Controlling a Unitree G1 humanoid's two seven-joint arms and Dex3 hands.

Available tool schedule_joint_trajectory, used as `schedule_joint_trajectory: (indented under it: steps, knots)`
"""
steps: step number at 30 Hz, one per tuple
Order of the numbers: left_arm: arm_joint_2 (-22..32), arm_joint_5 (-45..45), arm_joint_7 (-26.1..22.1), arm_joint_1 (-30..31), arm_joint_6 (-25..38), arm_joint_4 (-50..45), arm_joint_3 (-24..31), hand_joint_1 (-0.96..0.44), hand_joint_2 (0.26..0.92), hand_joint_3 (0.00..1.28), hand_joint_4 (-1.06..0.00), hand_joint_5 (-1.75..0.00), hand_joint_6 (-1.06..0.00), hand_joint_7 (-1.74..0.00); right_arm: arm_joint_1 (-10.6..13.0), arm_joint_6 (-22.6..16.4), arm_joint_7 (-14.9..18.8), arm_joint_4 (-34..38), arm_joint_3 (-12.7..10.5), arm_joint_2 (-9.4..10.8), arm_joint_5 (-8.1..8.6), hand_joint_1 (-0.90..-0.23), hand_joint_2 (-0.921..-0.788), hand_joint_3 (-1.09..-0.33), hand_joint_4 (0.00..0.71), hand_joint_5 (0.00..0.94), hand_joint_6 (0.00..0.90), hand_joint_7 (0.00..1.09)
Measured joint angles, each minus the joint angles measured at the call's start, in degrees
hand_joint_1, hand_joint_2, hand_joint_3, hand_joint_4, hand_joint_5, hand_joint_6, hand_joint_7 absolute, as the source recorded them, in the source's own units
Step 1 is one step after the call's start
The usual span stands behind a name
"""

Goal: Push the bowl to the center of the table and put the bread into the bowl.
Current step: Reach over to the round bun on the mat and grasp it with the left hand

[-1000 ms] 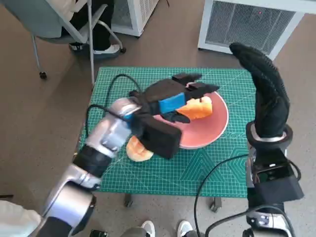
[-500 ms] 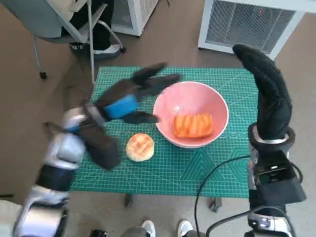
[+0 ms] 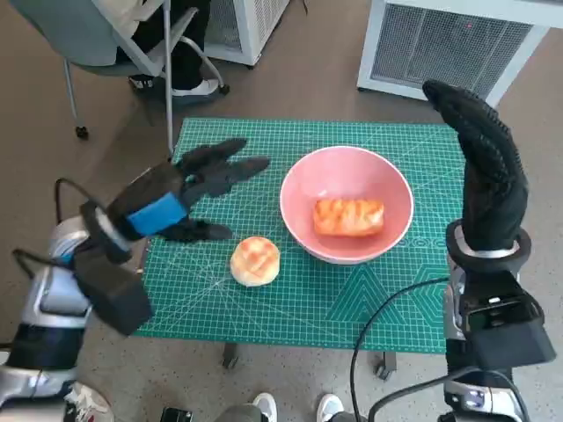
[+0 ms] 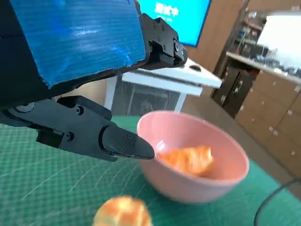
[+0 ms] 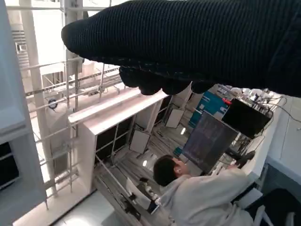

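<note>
A pink bowl (image 3: 387, 236) stands on the green mat, right of its middle, with an orange-brown piece of bread (image 3: 348, 216) lying inside. A round bun (image 3: 255, 260) lies on the mat just left of the bowl. My left hand (image 3: 180, 189) hovers over the mat's left part, fingers spread and holding nothing, apart from both bun and bowl. In the left wrist view its fingers (image 4: 94, 134) reach toward the bowl (image 4: 197, 186) and the bread (image 4: 188, 159), with the bun (image 4: 123, 213) blurred below. My right hand (image 3: 482, 167) stands raised at the table's right edge, empty.
The green cutting mat (image 3: 352, 303) covers the small table. A chair (image 3: 123, 35) and a person's legs are beyond the far left corner. White slatted units (image 3: 440, 44) stand behind the table. A person (image 5: 188, 193) shows in the right wrist view. Cables hang at the front right.
My left hand let go of the bread over the bowl and drew back to the left, empty. The bread now lies in the bowl. The right hand stayed raised.
</note>
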Motion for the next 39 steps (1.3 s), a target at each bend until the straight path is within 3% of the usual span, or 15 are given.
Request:
schedule_joint_trajectory:
  steps: [16, 39]
  knots:
    - [0.6, 3.0, 0.3, 4.0, -3.9, 3.9, -1.2, -0.33, 0.907, 0.0, -0.26, -0.02, -0.36, -0.09, 0.0, 0.2, 1.0, 0.0, 0.1, -0.4, 0.42, -0.555, -0.921, -0.749, 0.298, 0.0, 0.016, 0.7]
    - [-3.9, 12.9, 5.9, 2.6, -5.6, 16.7, -8.5, -0.31, 0.907, 0.0, -0.27, 0.0, -0.37, -0.04, 0.0, 0.3, 1.6, 0.0, 0.0, -0.6, 0.47, -0.558, -0.921, -0.755, 0.296, 0.0, 0.016, 0.7]
